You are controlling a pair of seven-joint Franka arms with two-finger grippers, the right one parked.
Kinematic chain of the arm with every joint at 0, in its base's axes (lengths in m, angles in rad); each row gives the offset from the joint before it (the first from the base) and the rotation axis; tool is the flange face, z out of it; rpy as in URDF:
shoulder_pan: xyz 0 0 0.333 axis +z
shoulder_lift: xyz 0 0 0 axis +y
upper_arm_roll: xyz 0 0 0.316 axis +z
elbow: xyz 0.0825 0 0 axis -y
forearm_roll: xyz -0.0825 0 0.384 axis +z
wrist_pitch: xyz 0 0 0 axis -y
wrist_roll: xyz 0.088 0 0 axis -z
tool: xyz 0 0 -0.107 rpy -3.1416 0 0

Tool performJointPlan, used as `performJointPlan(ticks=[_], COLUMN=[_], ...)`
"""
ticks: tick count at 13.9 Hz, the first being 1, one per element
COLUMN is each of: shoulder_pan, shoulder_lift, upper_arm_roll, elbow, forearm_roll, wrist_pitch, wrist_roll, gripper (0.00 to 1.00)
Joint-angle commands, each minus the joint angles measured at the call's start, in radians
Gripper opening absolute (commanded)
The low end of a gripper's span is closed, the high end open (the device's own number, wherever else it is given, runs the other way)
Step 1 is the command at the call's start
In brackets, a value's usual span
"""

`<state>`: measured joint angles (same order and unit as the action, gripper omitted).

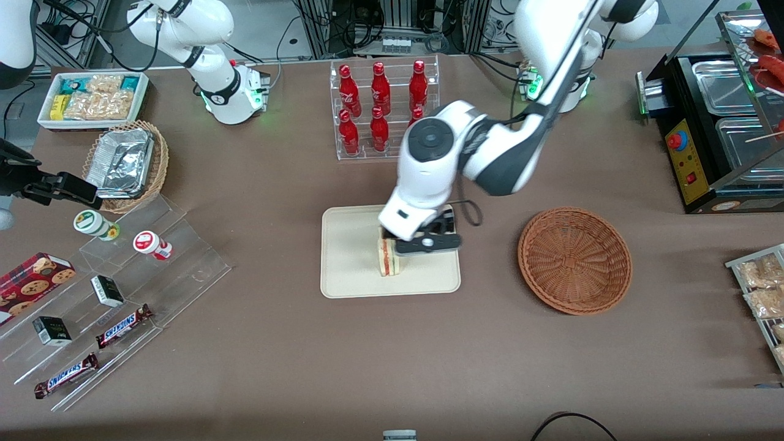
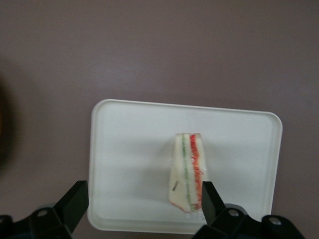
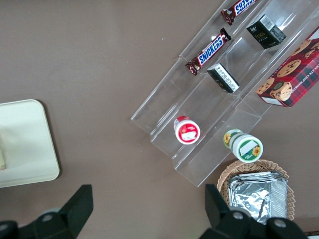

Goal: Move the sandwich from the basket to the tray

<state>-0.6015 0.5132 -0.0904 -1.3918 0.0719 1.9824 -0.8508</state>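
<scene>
- Front view shows the sandwich (image 1: 388, 258) standing on the tray (image 1: 349, 269), a triangular wedge of pale bread with its striped cut edge turned toward the camera.
- Wrist view of the same wedge (image 2: 187, 172): smooth white bread faces, with a green layer and a red layer running the length of the cut edge.
- The tray (image 2: 124, 149) is a flat cream rectangle with rounded corners and a low raised rim, matte and plain.
- The gripper (image 1: 409, 240) hangs over the tray well above the sandwich; its dark, wedge-shaped fingers (image 2: 75, 201) are spread wide, released, with one fingertip, in the wrist view, just beside the red edge of the wedge.
- The basket (image 1: 574, 260) lies on the brown table (image 1: 275, 361) beside the tray, toward the working arm's end: round, shallow, reddish-brown wicker with strands radiating from its centre.
- A clear acrylic rack of red bottles (image 1: 381, 105) stands farther from the camera than the tray.
</scene>
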Motion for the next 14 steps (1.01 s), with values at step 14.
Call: performJointPlan(ticks=[14], shoulder_pan=[0.4], shoulder_lift=[-0.439], upper_arm_roll=[-0.003], elbow=[-0.286], forearm_roll=[-0.047], wrist_pitch=[-0.206], wrist_roll=[0.397], gripper=[1.0])
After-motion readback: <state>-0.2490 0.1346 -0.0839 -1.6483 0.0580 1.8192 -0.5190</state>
